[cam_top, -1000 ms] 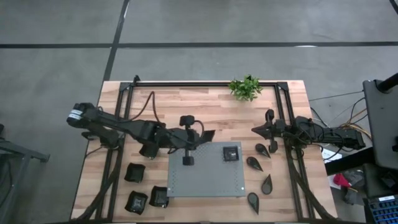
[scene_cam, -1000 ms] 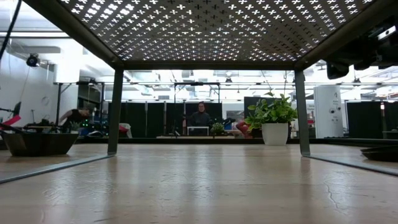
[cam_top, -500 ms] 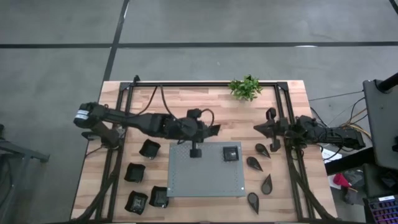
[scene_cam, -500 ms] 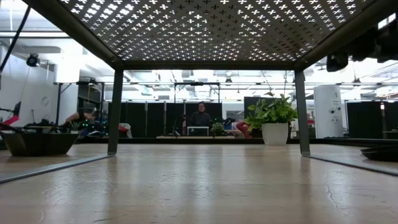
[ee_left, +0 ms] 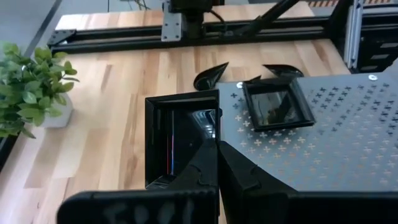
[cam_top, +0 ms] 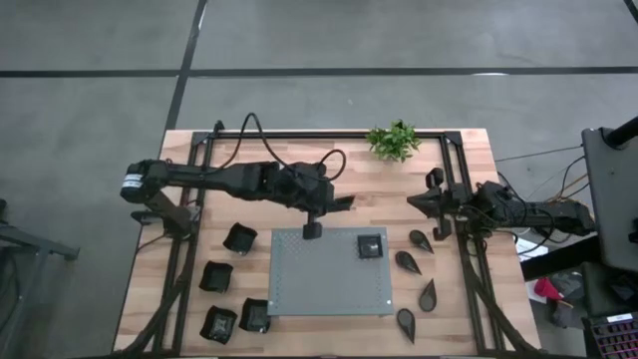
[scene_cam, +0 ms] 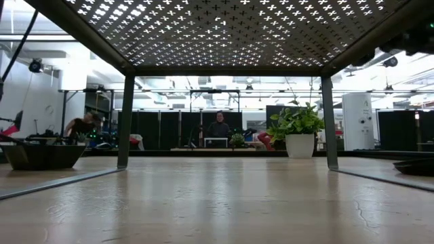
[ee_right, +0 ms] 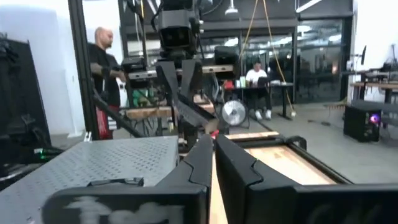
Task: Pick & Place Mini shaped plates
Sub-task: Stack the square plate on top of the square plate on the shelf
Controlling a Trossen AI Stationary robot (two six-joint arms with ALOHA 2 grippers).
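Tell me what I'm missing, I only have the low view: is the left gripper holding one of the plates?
Observer: Yes. The left gripper is shut on the rim of a square black plate, carried over bare wood beside the grey mat.
Operator: Is anything on the mat?
Observer: One small square plate, near its back right corner.
Operator: And the right arm?
Observer: The right gripper hangs by the table's right rail, shut and empty, behind the teardrop plates lying on the wood.
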